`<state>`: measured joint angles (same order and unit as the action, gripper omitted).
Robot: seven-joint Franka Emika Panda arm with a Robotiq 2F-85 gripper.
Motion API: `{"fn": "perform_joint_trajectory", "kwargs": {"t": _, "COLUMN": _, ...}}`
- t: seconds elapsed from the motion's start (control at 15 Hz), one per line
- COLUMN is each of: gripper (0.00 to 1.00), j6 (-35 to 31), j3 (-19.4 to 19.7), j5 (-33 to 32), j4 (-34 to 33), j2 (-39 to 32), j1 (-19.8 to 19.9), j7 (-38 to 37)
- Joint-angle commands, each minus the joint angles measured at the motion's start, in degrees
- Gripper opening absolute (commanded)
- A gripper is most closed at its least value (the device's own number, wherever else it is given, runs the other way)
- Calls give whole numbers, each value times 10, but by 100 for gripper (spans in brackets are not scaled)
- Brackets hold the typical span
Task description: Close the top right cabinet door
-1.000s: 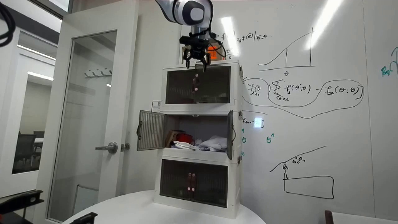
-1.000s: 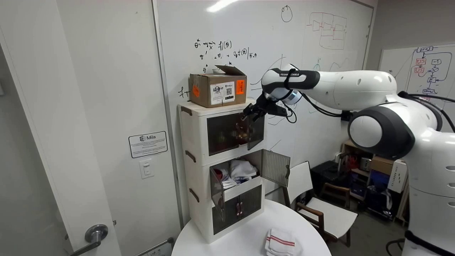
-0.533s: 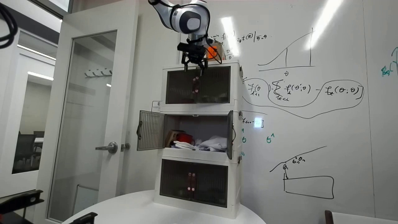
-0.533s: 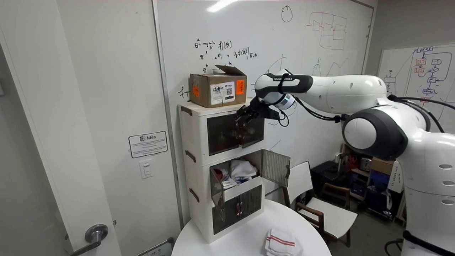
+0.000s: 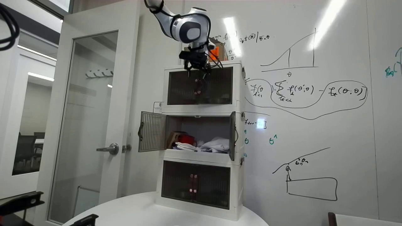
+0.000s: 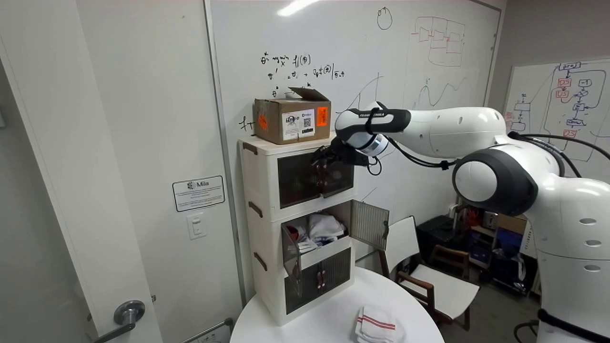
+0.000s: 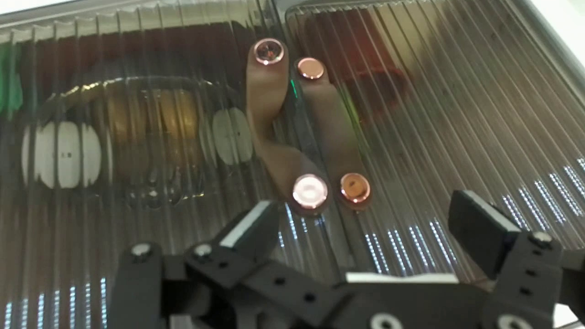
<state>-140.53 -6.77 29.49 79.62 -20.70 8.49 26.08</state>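
The top right cabinet door (image 5: 220,88) is a brownish see-through pane on the white cabinet's top tier. It also shows in an exterior view (image 6: 340,180). It is nearly flush with the left door beside it; its inner edge seems slightly proud. The wrist view is upside down, so this door (image 7: 151,219) fills its left part, its handle beside the left door's handle. My gripper (image 5: 197,75) is open and empty at the upper inner edges of both doors (image 6: 321,161). In the wrist view the fingers (image 7: 363,205) straddle the seam. Whether a finger touches is unclear.
A cardboard box (image 6: 290,121) sits on the cabinet top. Both middle doors stand open and stick out, the left one (image 5: 153,131) and the right one (image 6: 370,225). Below are a round white table (image 6: 333,305), a folded towel (image 6: 376,326) and a chair (image 6: 443,288).
The top right door has swung inward from partly open to nearly flush. My gripper has moved down and toward the cabinet, and slightly left in one exterior view. It stays open.
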Motion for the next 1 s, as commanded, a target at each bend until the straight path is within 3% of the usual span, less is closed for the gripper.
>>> {"fn": "perform_joint_trajectory", "kwargs": {"t": 0.0, "gripper": 100, "j6": -24, "j3": -5, "j5": 7, "j4": -14, "j2": -14, "j1": 1, "j7": 13}}
{"fn": "perform_joint_trajectory", "kwargs": {"t": 0.47, "gripper": 100, "j6": -54, "j3": -4, "j5": 1, "j4": -18, "j2": -28, "j1": -5, "j7": -2}}
{"fn": "perform_joint_trajectory", "kwargs": {"t": 0.67, "gripper": 100, "j6": 18, "j3": -7, "j5": -5, "j4": -5, "j2": -15, "j1": 12, "j7": -17}}
{"fn": "perform_joint_trajectory", "kwargs": {"t": 0.73, "gripper": 100, "j6": -13, "j3": -9, "j5": -5, "j4": -2, "j2": -16, "j1": 5, "j7": -8}}
{"fn": "perform_joint_trajectory", "kwargs": {"t": 0.93, "gripper": 100, "j6": 10, "j3": -7, "j5": -4, "j4": -2, "j2": -17, "j1": 10, "j7": -9}}
